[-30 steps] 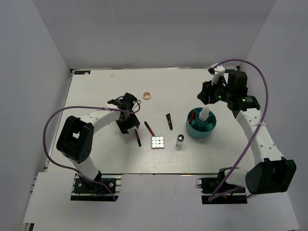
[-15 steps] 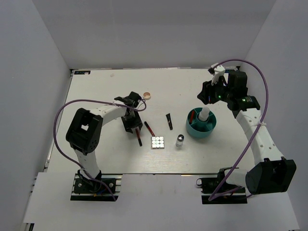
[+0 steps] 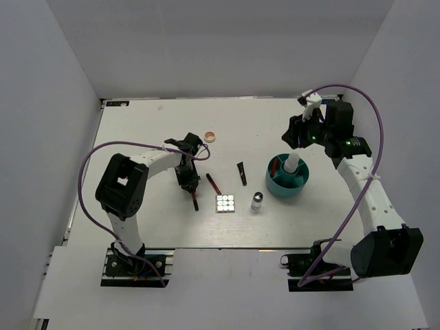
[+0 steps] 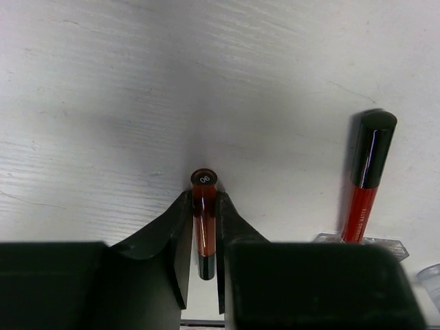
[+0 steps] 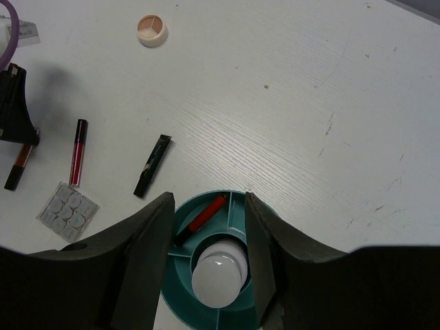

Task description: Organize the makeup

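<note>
Left gripper [image 4: 204,210] clamps a slim red pencil [image 4: 203,180], black-tipped, its round end marked 06.

Left arm [image 3: 148,163] and right arm [image 3: 368,196] are both wearing white link shells between bulky black joint housings. A purple cable [image 3: 81,180] is trailing off each. A green light [image 3: 314,137] is glowing on the right wrist. My jaws are showing matte black and wedge-shaped.

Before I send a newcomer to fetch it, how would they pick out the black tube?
Find the teal tub on the right. Just left of it lies the black tube, flat and alone. Unlike the pencil farther left it shows no red, and unlike the nearby vial, no silver cap.
</note>
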`<action>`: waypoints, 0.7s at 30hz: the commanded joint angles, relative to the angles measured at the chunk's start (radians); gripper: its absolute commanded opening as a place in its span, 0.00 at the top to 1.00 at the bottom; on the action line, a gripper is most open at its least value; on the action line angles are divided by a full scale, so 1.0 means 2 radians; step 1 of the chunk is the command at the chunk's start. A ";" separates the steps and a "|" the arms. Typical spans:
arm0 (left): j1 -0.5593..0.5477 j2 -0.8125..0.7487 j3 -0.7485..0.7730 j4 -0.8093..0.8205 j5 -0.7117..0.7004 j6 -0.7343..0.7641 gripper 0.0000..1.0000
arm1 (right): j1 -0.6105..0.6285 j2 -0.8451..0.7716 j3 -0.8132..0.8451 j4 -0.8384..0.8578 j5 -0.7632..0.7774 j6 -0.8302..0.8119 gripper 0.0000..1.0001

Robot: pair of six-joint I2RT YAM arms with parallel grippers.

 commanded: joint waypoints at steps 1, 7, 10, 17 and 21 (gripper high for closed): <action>-0.002 -0.007 -0.019 -0.007 -0.017 0.010 0.88 | -0.001 -0.004 0.004 0.019 -0.001 0.007 0.49; -0.002 -0.084 0.011 0.018 0.022 0.056 1.00 | -0.002 -0.005 0.004 0.016 -0.010 0.003 0.34; -0.008 -0.125 0.030 0.074 0.104 0.098 1.00 | -0.003 -0.003 0.005 0.015 -0.018 0.003 0.25; -0.027 -0.113 0.094 0.206 0.216 0.101 1.00 | -0.002 0.001 0.013 0.015 -0.024 0.013 0.86; -0.054 -0.070 0.142 0.285 0.236 0.086 1.00 | -0.004 -0.002 0.010 0.019 -0.008 0.018 0.89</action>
